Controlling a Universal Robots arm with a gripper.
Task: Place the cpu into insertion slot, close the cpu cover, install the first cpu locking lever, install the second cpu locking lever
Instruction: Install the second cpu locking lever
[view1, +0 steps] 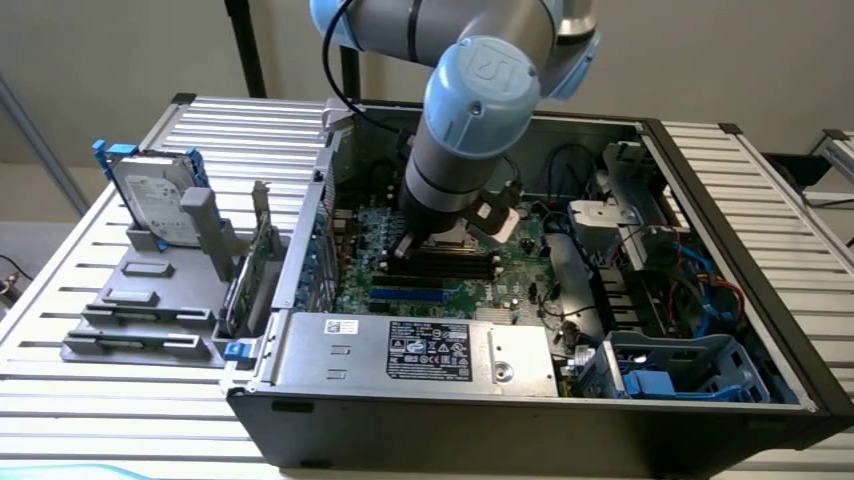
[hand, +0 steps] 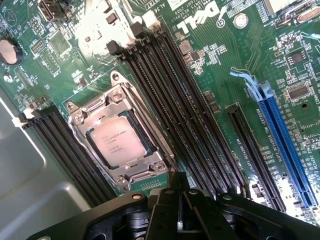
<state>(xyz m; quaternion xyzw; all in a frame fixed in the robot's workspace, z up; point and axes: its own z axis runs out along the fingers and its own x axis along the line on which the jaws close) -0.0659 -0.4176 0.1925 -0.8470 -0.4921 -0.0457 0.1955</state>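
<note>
Green board (hand: 240, 75) | one cpu (hand: 116, 141) | one cpu cover (hand: 145, 172) closed

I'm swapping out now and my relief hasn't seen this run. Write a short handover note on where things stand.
Gripper: jaws shut, holding nothing, hanging beside the socket over the board.
Cpu: seated in the insertion slot, face up.
Cpu cover: closed down around the cpu.
Done: cpu placed, cover shut.
Levers: whether either one is latched cannot be told from these views; check both.
</note>
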